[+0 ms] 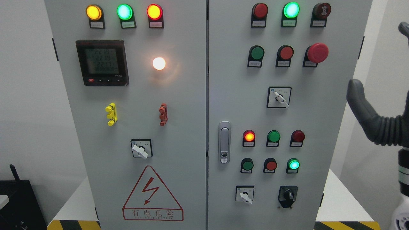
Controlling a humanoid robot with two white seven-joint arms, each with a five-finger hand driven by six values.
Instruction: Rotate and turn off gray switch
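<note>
White walls flank a gray electrical cabinet (179, 127) that fills most of the head view, its two doors split by a vertical seam with a metal latch handle (224, 142) just right of it. Several gray-white rotary switches sit on the panel: one on the left door (140, 150) above the red lightning warning triangle (152, 195), one at mid-height on the right door (280, 98), and one low on the right door (245, 195), beside a black rotary knob (288, 195); which of these the task means cannot be told. Lit indicator lamps run along the top, with a digital meter (102, 62) below them on the left door. At the right edge the right hand (372, 111) is raised clear of the panel, one dark finger (358, 92) extended and holding nothing.
</note>
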